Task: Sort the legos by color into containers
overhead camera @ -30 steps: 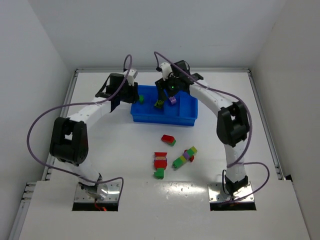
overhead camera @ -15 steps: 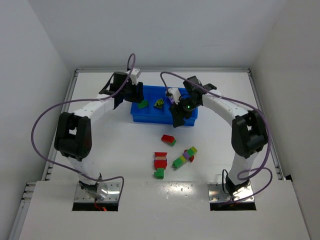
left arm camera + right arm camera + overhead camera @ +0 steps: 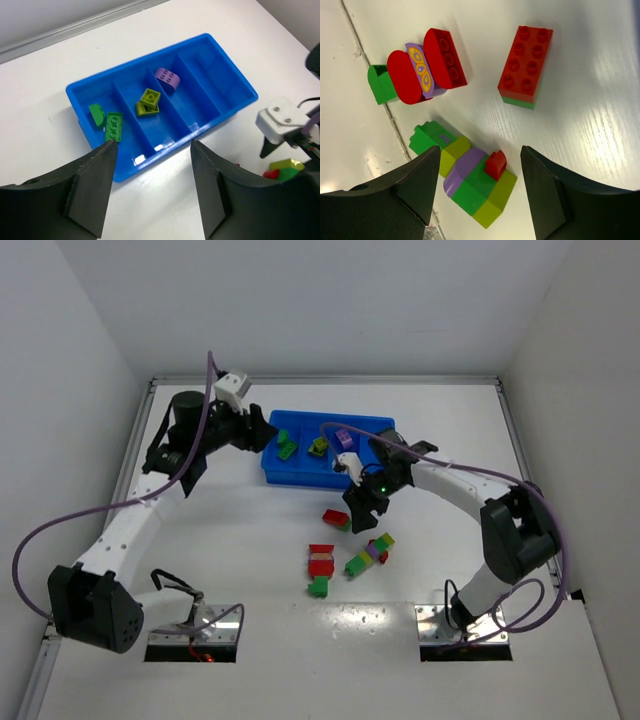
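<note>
The blue tray (image 3: 300,478) has four compartments side by side. In the left wrist view, two green legos (image 3: 114,126) lie in its left compartment (image 3: 82,97). A yellow-green lego (image 3: 149,101) is in the second one and a purple lego (image 3: 167,77) in the third. My left gripper (image 3: 262,431) hovers open and empty near the tray's left front corner. My right gripper (image 3: 480,152) is open above a green, yellow-green, purple and red stack (image 3: 470,180) on the table. A red-on-green brick (image 3: 525,65) and a red, purple and green stack (image 3: 417,72) lie beside it.
The tray's rightmost compartment (image 3: 215,80) holds nothing. The loose legos (image 3: 336,519) lie in a cluster between the tray and the arm bases. White walls close in the table on the left, back and right.
My left gripper opened and rose at the tray's left edge, leaving a green brick in the left compartment. My right gripper swung from over the tray down to the loose legos.
</note>
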Action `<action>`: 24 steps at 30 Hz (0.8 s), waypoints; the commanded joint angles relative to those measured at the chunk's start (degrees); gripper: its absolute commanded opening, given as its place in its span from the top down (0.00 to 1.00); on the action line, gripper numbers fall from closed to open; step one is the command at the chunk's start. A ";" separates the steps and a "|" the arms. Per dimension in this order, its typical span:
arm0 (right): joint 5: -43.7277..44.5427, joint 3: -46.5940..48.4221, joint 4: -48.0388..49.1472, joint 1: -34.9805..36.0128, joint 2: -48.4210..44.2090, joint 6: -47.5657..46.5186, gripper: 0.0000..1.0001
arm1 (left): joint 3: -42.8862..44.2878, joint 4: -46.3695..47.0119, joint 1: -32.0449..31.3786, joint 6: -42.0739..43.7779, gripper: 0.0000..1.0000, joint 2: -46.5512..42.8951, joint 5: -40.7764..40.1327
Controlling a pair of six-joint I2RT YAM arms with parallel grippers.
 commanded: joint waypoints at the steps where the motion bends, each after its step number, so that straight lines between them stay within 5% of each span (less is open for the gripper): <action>1: 0.41 -2.35 7.31 2.60 -1.56 2.97 0.34 | -3.49 -2.44 0.45 0.81 0.33 -3.58 1.74; 15: 20.88 4.48 15.16 9.72 7.58 12.73 0.32 | -7.72 -7.11 0.97 5.55 0.32 -13.61 -2.04; 24: 25.12 8.88 13.40 11.92 13.55 12.74 0.37 | -8.86 -7.64 0.97 6.61 0.32 -14.14 -2.57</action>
